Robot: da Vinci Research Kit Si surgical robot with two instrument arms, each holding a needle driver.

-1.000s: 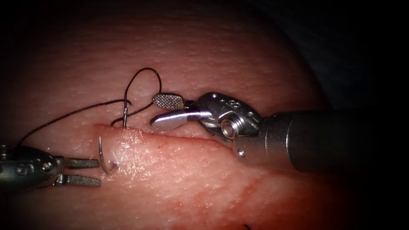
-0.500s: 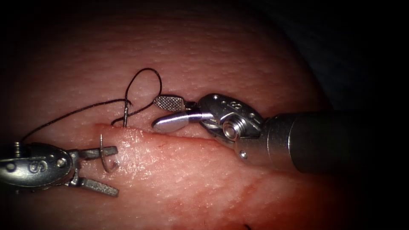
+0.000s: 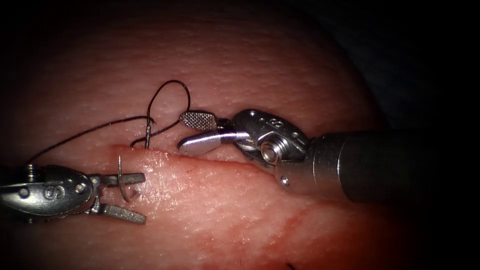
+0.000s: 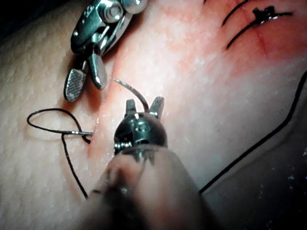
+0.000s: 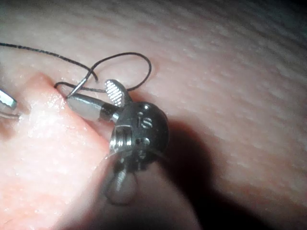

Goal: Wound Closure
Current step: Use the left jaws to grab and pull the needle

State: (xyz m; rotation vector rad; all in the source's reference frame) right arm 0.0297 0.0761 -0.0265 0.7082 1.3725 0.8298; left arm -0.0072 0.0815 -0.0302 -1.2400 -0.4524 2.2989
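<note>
We see the tissue (image 3: pixel 280 65) with its cut (image 3: pixel 210 162) running across the endoscope view. The curved needle (image 3: pixel 122 179) sits in the tissue at the cut's left end: its tail end sticks out on the far edge of the cut, with the thread (image 3: pixel 165 95) attached, and its pointed end rises out of the near edge in a short arc.

The left pincer (image 3: pixel 131 197) comes in from the left of the endoscope view, its jaws apart on either side of the needle's exposed point. The upper jaw lies across the needle or just behind it; we cannot tell whether it touches. The jaws hold nothing. In the left wrist view the left pincer (image 4: pixel 142 107) shows its two jaws spread with the needle (image 4: pixel 132 90) curving between them.

The right pincer (image 3: pixel 189 132) lies just beyond the far edge of the cut, to the right of the needle's tail, its jaws apart and empty. The thread loops above it and passes close by the upper jaw, then trails away to the left over the tissue. In the right wrist view the right pincer (image 5: pixel 93 98) is parted beside the thread (image 5: pixel 125 56) loop, near where the needle's tail stands out of the tissue (image 5: pixel 230 72).

Red fluid (image 3: pixel 295 220) streaks the tissue on the near side of the cut. In the left wrist view, dark stitches (image 4: pixel 261 19) cross the cut farther along.
</note>
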